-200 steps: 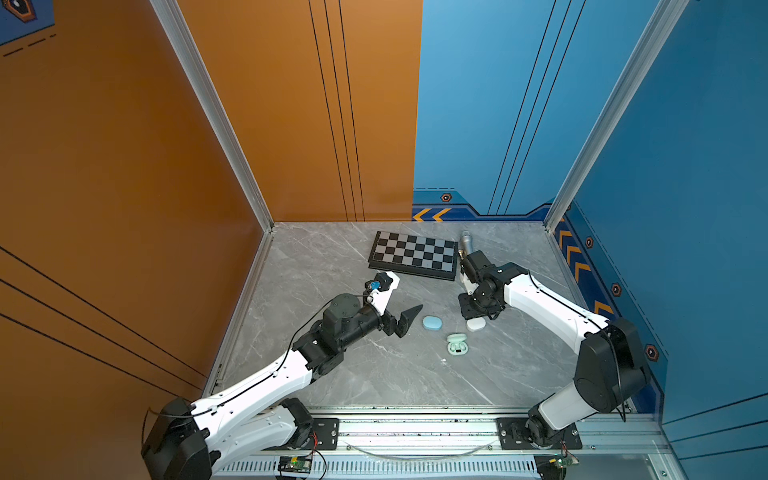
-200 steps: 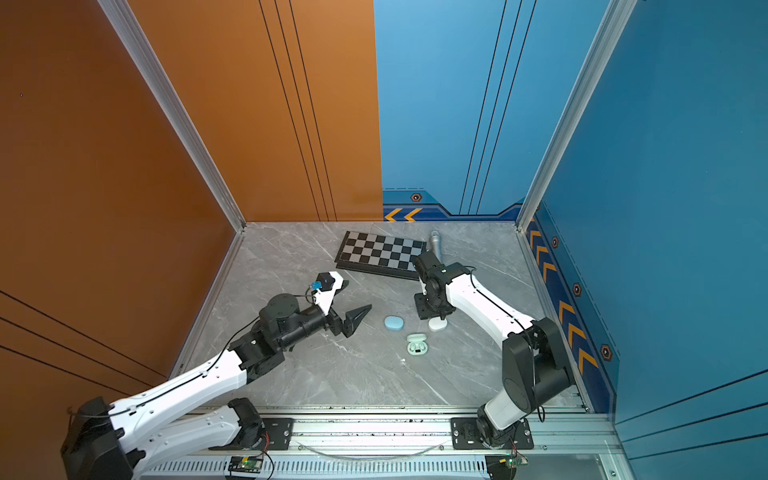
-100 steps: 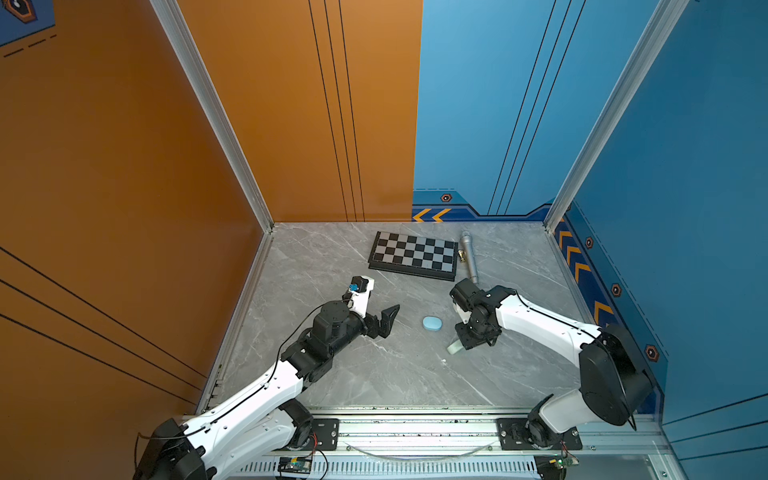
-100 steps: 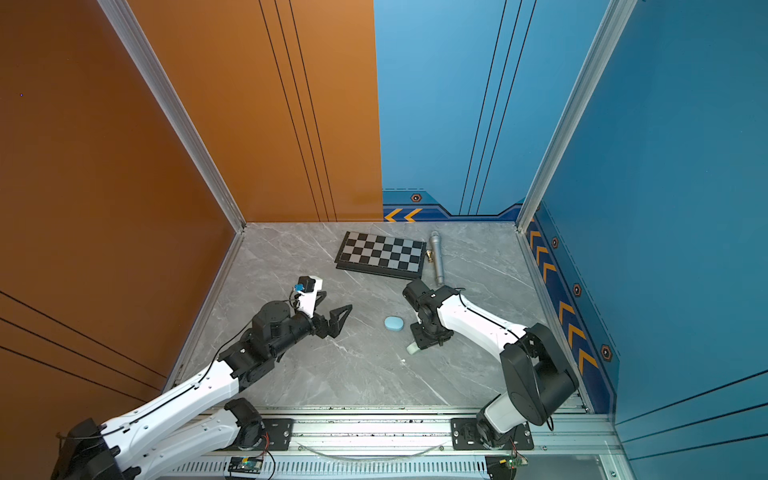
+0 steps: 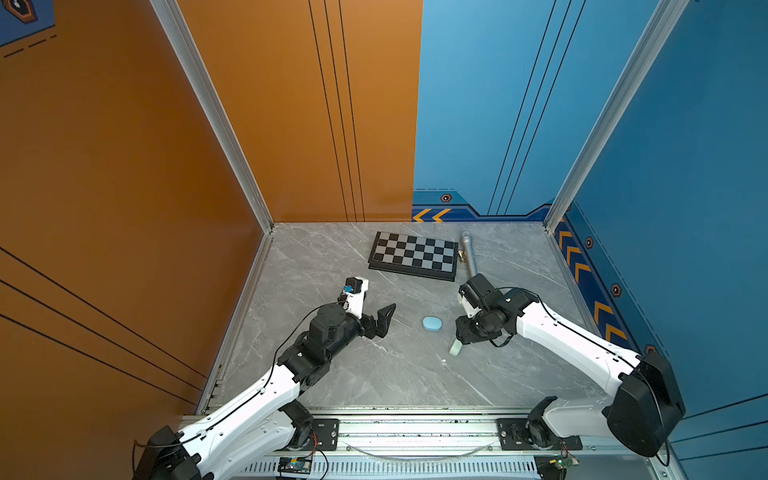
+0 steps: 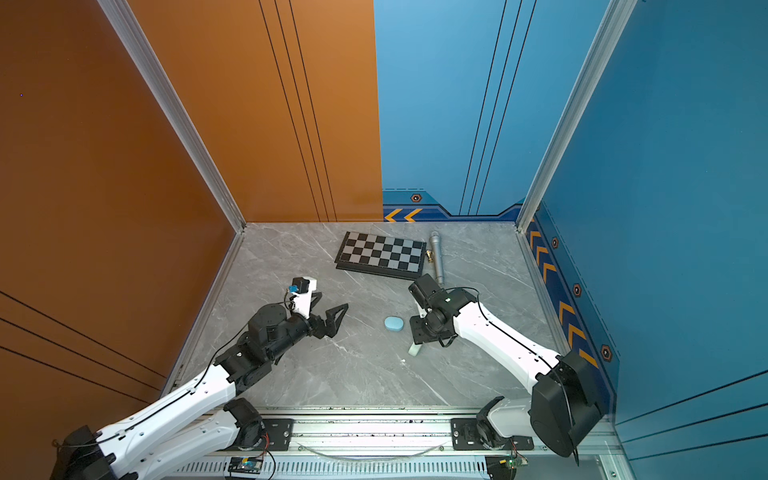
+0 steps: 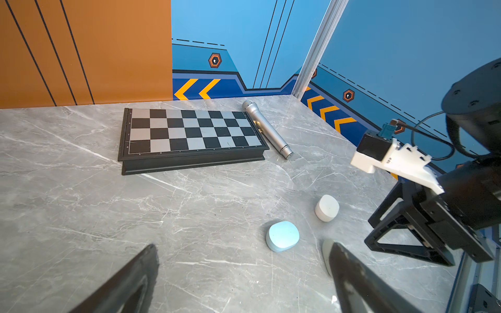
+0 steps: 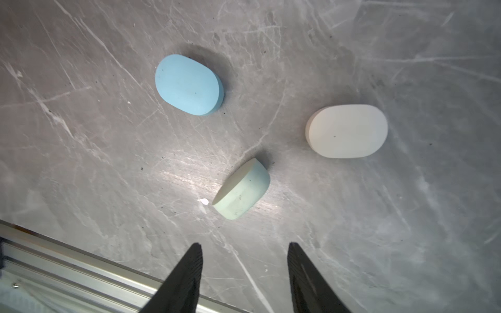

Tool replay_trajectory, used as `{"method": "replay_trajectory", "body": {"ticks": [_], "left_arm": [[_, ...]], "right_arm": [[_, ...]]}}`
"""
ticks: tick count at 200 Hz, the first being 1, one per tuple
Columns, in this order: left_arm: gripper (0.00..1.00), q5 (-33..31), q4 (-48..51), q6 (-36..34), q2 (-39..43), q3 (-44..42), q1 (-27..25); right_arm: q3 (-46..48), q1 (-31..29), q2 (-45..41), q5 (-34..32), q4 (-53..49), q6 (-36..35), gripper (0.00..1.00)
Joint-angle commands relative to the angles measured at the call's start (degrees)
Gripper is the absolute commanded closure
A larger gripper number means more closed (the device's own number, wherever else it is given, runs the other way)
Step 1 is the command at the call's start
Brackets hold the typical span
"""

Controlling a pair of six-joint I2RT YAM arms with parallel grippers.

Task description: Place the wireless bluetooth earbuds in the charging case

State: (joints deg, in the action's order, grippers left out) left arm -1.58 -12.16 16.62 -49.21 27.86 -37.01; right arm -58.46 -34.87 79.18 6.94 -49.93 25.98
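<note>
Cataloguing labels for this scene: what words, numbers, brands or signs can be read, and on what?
Nothing readable as words, brands or numbers.
Black-framed checkered chessboard: tiny rim coordinates, too small to read.
Blue wall panel: orange chevron arrows and hexagonal keyhole badges, no text.
Light blue oval case, white oval case, mint green oval case: no markings visible.

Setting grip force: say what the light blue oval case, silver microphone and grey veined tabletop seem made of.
Light blue oval case: likely matte plastic, no glare. Silver microphone: probably brushed metal, soft sheen. Grey veined tabletop: polished stone or laminate, reflects light.
</note>
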Motion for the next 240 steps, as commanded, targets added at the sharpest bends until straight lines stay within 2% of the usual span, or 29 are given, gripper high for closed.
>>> {"method": "replay_trajectory", "body": {"ticks": [1, 26, 63, 115, 150, 166, 185, 240], "left_arm": [[0.02, -1.8, 0.3, 0.8, 0.9, -0.5, 0.5], [0.02, -1.8, 0.3, 0.8, 1.2, -0.7, 0.4], [0.02, -0.9, 0.6, 0.3, 2.0, -0.8, 0.4], [0.02, 0.6, 0.8, -0.4, 3.0, -1.1, 0.3], [0.02, 0.2, 0.8, -0.5, 4.0, -1.6, 0.3], [0.02, 0.1, 1.0, -0.5, 4.4, -1.7, 0.4], [0.02, 0.0, 1.1, -0.5, 4.5, -1.6, 0.4], [0.02, 1.3, 2.5, -0.9, 2.8, 0.3, 0.4]], "right_arm": [[0.1, -0.2, 3.4, 5.4, -1.5, 9.6, 0.4], [1.0, -0.7, 4.6, 4.9, -1.1, 11.3, 0.33], [2.4, 0.9, 8.2, 6.1, 1.2, 12.5, 0.33], [0.1, 2.4, 14.7, 6.0, 3.4, 11.4, 0.45], [-0.4, 4.4, 16.3, 6.2, 3.5, 11.0, 0.62], [-0.2, 4.8, 16.2, 6.9, 4.0, 10.6, 0.66], [0.0, 5.2, 15.9, 9.9, 5.5, 8.8, 0.71], [-0.6, 5.0, 20.5, 29.8, 9.9, -5.8, 0.72]]}}
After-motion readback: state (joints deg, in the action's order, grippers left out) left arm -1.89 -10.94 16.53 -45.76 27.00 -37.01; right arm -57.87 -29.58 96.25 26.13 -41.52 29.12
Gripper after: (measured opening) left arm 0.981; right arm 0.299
